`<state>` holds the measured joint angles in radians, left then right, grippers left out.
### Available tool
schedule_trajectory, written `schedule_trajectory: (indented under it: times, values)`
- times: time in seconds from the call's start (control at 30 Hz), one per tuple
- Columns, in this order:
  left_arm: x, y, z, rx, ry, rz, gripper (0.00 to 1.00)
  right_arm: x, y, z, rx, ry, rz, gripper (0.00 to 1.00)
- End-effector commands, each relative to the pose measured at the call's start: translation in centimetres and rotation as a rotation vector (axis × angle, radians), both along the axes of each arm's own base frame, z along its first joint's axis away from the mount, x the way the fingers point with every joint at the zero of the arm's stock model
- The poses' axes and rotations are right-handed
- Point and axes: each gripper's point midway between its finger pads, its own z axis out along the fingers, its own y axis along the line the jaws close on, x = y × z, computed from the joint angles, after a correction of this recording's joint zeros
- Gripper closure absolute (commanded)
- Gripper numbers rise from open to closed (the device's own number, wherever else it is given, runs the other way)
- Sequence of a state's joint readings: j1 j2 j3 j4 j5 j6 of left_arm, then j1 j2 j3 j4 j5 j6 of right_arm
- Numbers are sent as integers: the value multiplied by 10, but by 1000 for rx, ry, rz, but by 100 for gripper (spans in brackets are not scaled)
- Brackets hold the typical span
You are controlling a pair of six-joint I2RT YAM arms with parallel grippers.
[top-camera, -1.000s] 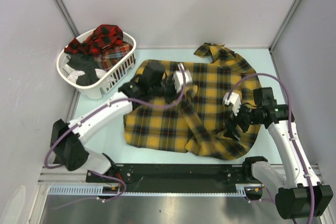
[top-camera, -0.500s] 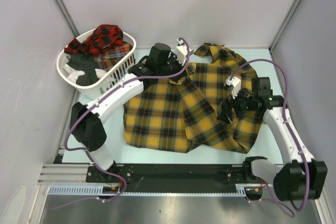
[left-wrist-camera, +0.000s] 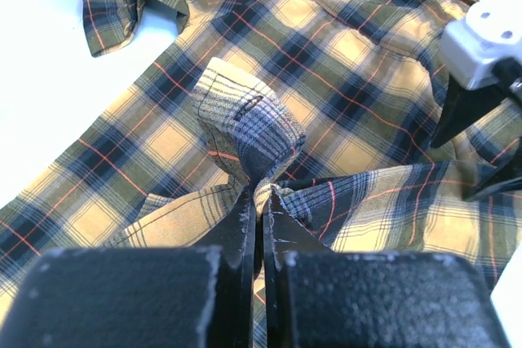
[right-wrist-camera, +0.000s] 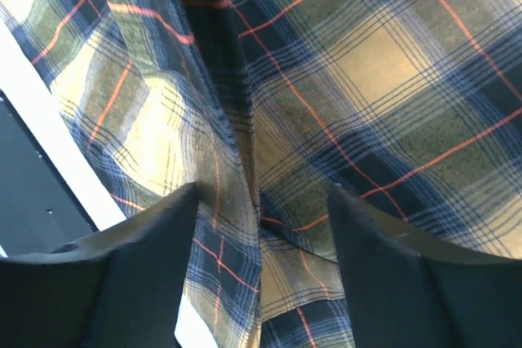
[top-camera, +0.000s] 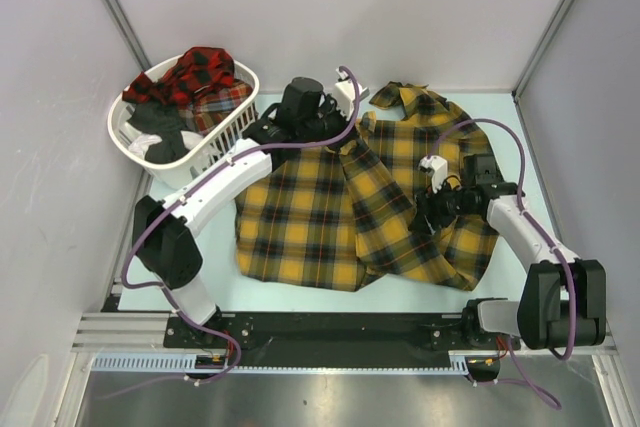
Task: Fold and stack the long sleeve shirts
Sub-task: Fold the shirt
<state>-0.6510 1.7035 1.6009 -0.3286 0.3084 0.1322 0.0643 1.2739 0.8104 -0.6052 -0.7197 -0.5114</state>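
Observation:
A mustard-yellow plaid long sleeve shirt point(top-camera: 300, 217) lies spread on the pale table, its collar point(top-camera: 400, 97) at the right side. My left gripper point(top-camera: 342, 139) reaches over the shirt's upper middle and is shut on a pinch of sleeve just below the cuff point(left-wrist-camera: 245, 124), which stands up above the closed jaws of this left gripper point(left-wrist-camera: 261, 197). My right gripper point(top-camera: 428, 215) hovers low over the shirt's right half. In the right wrist view the right gripper point(right-wrist-camera: 261, 226) is open, and a raised fold of plaid cloth point(right-wrist-camera: 245, 160) runs between its fingers point(right-wrist-camera: 155, 258).
A white laundry basket point(top-camera: 215, 152) at the far left holds red-and-black plaid shirts point(top-camera: 200, 72) and dark and white items. Grey walls close in both sides. The black rail with the arm bases point(top-camera: 340, 332) runs along the near edge.
My left arm has carried the pinched sleeve from mid-shirt toward the far side. My right gripper has moved left and farther over the shirt, and its jaws have narrowed somewhat.

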Motion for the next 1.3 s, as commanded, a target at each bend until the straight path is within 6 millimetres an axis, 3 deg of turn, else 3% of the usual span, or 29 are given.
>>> schedule_trajectory:
  times: [0.0, 0.07, 0.1, 0.13, 0.2, 0.23, 0.27, 0.33, 0.37, 0.4, 0.43, 0.47, 0.5, 0.53, 0.6, 0.63, 0.73, 0.77, 0.8, 0.83, 0.9, 0.93, 1.03, 1.13, 1.27]
  values:
    - [-11, 3, 65, -110, -103, -33, 100, 5, 3, 0, 18, -34, 18, 45]
    - [-27, 6, 68, -127, -77, -64, 100, -3, 4, 2, 29, -19, 37, 58]
    - [-33, 7, 68, -132, -67, -79, 100, -5, 4, 6, 28, -33, 42, 71]
    - [-50, 10, 80, -158, -71, -123, 100, -10, 2, 7, 24, -24, 45, 80]
    - [-78, 11, 73, -170, -32, -218, 100, -12, -2, 16, 15, -68, 44, 100]
    - [-96, 12, 73, -177, -28, -292, 100, -17, -4, 20, 15, -68, 40, 100]
    - [-139, 16, 68, -174, -19, -473, 98, -17, -7, 26, 13, -90, 40, 100]
    - [-194, 21, 64, -140, -108, -696, 94, -26, -10, 42, 9, -138, 51, 100]
    - [-226, 34, 27, -54, -10, -770, 94, -30, -10, 47, -2, -172, 77, 100]
    - [-265, 33, 11, -6, -9, -900, 94, -41, -11, 56, -13, -202, 98, 100]
    - [-292, 49, -21, 84, -23, -989, 93, -48, -11, 60, -18, -220, 119, 100]
    - [-312, 53, -35, 119, -28, -1047, 91, -51, -18, 64, -44, -277, 146, 100]
    - [-346, 54, -49, 147, -37, -1159, 87, -67, -18, 63, -50, -263, 173, 100]
    - [-360, 63, -73, 184, -32, -1211, 71, -77, -17, 70, -59, -320, 207, 100]
    - [-369, 68, -88, 236, -53, -1222, 37, -99, -19, 67, -98, -367, 307, 100]
    - [-365, 70, -95, 257, -38, -1195, 15, -107, -20, 68, -119, -413, 332, 100]
    - [-333, 91, -120, 347, 6, -1018, 14, -129, -21, 61, -160, -471, 410, 100]
    - [-302, 105, -128, 374, 16, -881, 14, -133, -22, 60, -171, -482, 427, 100]
    - [-286, 116, -131, 392, -19, -822, 15, -139, -22, 58, -176, -483, 446, 100]
    - [-282, 137, -152, 454, 14, -795, 16, -139, -22, 61, -178, -500, 443, 100]
    - [-250, 170, -169, 560, -56, -704, 20, -142, -22, 62, -186, -523, 451, 100]
    - [-254, 186, -184, 601, -22, -709, 22, -143, -23, 62, -193, -535, 461, 100]
    - [-256, 208, -201, 660, -23, -719, 28, -148, -24, 64, -208, -552, 483, 100]
    - [-260, 219, -218, 705, -30, -744, 31, -152, -26, 67, -232, -565, 506, 100]
    - [-249, 235, -244, 806, -38, -709, 30, -155, -29, 69, -251, -563, 511, 100]
